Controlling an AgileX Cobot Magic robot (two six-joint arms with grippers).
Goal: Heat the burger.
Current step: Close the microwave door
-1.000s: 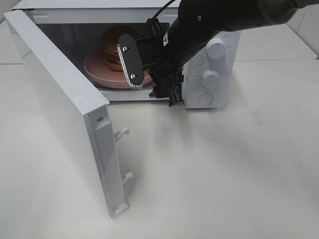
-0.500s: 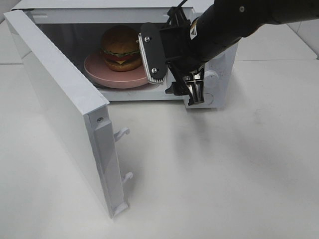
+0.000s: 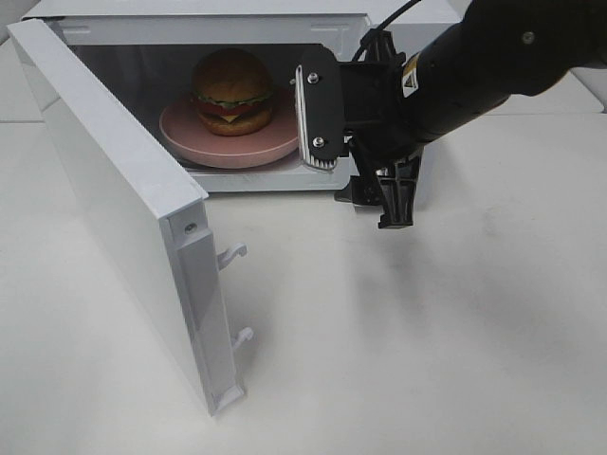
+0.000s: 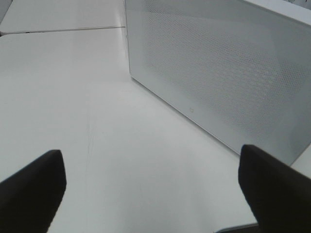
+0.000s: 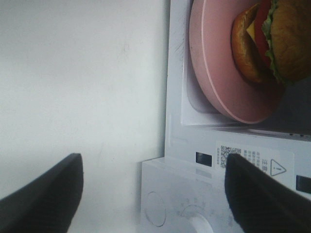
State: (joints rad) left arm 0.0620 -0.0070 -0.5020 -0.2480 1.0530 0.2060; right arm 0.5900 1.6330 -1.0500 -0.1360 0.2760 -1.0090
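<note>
While the white microwave door (image 3: 114,190) stands wide: one small round golden-bunned burger (image 3: 230,92), on round pink plate (image 3: 180,133), inside the oven. Right fingers (image 3: 318,114) apart, empty, just right of it; left fingers (image 4: 34,189) apart, facing the door's outer panel.

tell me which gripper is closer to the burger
Right. The right gripper hangs open just outside the open microwave, in front and to the right of the burger. The left gripper is outside the high view, open over the table beside a white perforated panel.
</note>
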